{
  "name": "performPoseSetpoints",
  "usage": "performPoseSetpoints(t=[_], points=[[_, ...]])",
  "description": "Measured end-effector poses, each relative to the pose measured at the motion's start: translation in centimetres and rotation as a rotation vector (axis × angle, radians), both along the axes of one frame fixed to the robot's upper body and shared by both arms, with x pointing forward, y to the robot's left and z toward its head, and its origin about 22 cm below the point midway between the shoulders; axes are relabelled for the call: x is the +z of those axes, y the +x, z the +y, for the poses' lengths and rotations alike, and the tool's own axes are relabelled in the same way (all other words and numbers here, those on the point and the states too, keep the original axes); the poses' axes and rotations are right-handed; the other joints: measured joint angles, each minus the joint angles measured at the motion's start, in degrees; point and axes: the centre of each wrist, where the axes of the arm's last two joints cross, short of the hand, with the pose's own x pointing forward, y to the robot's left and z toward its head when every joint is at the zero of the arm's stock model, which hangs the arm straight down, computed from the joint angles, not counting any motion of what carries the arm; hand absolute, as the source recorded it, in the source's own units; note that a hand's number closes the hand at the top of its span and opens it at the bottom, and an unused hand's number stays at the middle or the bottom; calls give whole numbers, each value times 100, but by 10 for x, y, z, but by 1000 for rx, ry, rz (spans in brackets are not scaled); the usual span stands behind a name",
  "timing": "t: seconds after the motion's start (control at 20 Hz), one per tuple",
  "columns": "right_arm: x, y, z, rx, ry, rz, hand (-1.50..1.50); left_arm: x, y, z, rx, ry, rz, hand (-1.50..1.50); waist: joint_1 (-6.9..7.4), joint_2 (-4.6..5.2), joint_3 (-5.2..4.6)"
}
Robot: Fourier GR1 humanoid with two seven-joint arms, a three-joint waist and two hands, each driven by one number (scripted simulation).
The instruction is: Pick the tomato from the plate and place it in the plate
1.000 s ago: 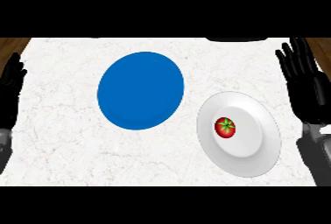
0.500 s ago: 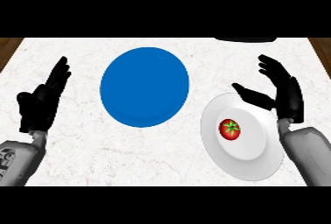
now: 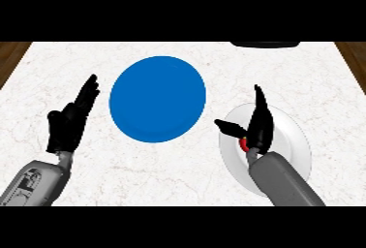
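Tomato point(image 3: 244, 144) sits on the white plate point(image 3: 293, 145) near the worktop's right edge, mostly hidden under the right hand point(image 3: 257, 128); only a red sliver shows. Right hand is over the plate, fingers straight, thumb spread toward the blue plate point(image 3: 158, 99), not closed round the tomato. Blue plate lies mid-worktop, apart from the white one. Left hand point(image 3: 69, 123) is just left of the blue plate, fingers straight, holding nothing.
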Motion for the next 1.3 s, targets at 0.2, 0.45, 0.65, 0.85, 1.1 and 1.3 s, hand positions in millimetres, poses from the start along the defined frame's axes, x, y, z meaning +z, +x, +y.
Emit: performPoseSetpoints(t=[0.2, 0.45, 0.65, 0.85, 1.1, 1.3], points=[[16, 9, 9, -7, -143, -4, -150, -1, 0, 3, 11, 1, 3, 0, -103, -50, 2], [52, 16, 14, -17, -235, 124, -150, -4, -1, 8, 34, 1, 13, 0, -222, -107, -1], [74, 17, 20, 12, -265, 297, -150, -4, -1, 6, 36, 1, 13, 0, -233, -113, 2], [99, 16, 20, 40, -261, 386, -150, -2, 0, 8, 37, 3, 15, 0, -229, -102, 9], [113, 15, 12, 63, -245, 479, -150, -2, 1, 5, 26, -4, 6, 0, -183, -67, 16], [115, 10, 3, 80, -234, 525, -150, -2, 2, 7, 23, -8, 3, 0, -146, -44, 22]])
